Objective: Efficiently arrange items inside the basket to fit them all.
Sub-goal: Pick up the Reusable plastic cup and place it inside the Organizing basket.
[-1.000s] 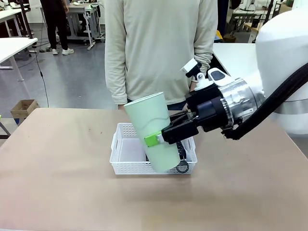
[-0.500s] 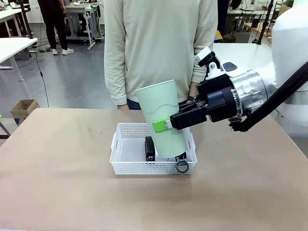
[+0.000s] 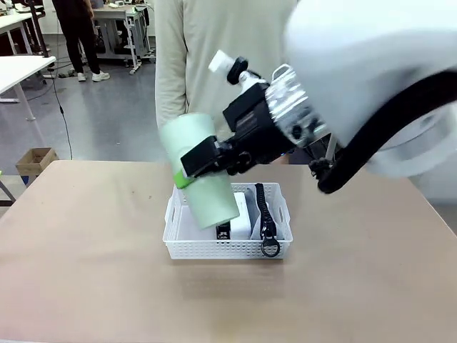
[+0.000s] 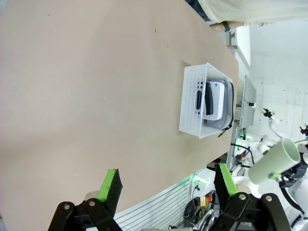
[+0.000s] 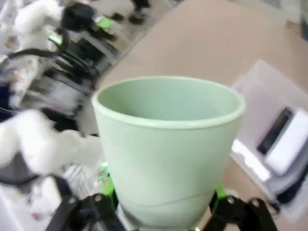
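The right gripper (image 3: 187, 170) clamps the pale green cup (image 3: 198, 171), tilted above the basket's (image 3: 187, 247) left half; the left gripper (image 4: 168, 180) gapes empty. Tipping further risks knocking the stapler (image 3: 223, 231).

— Underfoot? 
— Grey floor (image 3: 107, 121), smooth, with a dark cable (image 3: 63, 107) trailing across.
— Furniture? 
— Tan tabletop (image 3: 86, 286) up front, white tables (image 3: 21, 70) at far left, a cardboard box (image 3: 36, 161) on the ground beside.
— Farther back? 
— Workbenches (image 3: 118, 21), well lit.
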{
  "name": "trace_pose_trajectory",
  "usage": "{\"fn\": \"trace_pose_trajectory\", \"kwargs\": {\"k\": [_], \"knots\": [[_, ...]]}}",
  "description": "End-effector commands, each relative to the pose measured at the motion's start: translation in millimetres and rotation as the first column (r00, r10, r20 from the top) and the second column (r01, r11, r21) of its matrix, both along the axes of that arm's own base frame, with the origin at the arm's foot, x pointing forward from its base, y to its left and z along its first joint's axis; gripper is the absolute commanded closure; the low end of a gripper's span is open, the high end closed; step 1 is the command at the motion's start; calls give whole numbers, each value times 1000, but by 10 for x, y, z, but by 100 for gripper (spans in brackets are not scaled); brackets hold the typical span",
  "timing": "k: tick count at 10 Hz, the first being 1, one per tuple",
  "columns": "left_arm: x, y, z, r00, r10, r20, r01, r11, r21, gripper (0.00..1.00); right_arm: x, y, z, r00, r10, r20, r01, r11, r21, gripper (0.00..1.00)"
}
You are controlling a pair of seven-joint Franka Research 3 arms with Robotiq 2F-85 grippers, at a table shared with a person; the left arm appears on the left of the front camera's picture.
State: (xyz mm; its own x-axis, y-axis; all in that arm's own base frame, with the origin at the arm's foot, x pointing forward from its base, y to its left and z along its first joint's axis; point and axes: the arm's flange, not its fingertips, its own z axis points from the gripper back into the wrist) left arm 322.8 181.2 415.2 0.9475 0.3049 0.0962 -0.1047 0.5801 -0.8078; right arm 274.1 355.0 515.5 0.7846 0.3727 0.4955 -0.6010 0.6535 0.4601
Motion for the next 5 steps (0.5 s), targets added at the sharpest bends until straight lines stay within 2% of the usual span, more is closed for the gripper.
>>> {"fn": "trace_pose_trajectory", "kwargs": {"k": [1,3,5], "knots": [[-39,28,-6,1000,-17,9,17,1000,2,0,189,196,98,963,-183,-196,157,977,-141,15],[-39,28,-6,1000,-17,9,17,1000,2,0,366,373,32,924,-340,-176,296,925,-238,15],[-39,28,-6,1000,-17,9,17,1000,2,0,558,539,-60,861,-493,-121,429,834,-348,15]]}}
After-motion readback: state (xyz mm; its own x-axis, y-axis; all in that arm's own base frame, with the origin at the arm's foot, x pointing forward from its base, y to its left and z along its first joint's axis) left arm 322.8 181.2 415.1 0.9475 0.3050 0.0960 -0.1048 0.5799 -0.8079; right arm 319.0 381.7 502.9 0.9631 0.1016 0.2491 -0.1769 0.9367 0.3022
